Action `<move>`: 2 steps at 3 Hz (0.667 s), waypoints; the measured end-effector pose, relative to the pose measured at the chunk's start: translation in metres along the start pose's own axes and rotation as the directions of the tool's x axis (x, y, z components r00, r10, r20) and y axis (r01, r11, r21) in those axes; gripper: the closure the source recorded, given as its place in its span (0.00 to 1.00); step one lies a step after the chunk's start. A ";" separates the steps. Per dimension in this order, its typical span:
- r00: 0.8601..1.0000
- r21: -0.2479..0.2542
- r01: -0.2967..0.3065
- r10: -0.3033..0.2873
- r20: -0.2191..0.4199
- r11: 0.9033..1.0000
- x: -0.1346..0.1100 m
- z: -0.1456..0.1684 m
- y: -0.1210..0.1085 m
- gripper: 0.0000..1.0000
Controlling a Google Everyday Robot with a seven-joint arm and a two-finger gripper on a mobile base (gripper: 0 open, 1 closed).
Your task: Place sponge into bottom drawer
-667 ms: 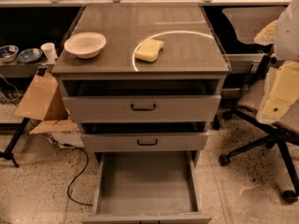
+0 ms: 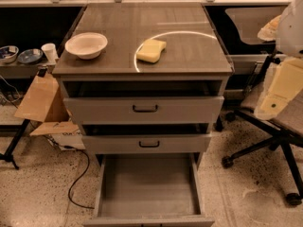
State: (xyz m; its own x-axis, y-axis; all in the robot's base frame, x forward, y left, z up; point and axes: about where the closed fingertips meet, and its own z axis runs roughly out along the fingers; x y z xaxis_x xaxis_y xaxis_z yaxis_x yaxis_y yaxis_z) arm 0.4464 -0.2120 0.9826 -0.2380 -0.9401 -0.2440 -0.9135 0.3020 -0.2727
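The sponge [image 2: 151, 50] lies on the cabinet top [image 2: 189, 60], just right of the bowl [image 2: 86, 45]; the bottom drawer [image 2: 149, 188] stands pulled out. The gripper [image 2: 277, 96] hangs at the right edge, well apart from the sponge; it is wide open.

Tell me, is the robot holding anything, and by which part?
Not the sponge, which lies free on the cabinet top; the gripper is open and empty at the right edge.

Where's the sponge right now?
The sponge is on the cabinet top, right of the bowl; the claw hangs far right, by the chair.
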 end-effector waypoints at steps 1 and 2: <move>0.995 0.004 -0.018 0.017 0.103 1.000 -0.055 0.005 -0.030 0.00; 0.960 -0.077 -0.111 0.127 0.250 0.991 -0.153 0.034 -0.093 0.00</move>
State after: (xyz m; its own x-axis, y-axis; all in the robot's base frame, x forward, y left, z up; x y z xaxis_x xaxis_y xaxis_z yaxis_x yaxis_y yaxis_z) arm 0.5789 -0.0906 1.0140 -0.2619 -0.8247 -0.5013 -0.9040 0.3916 -0.1718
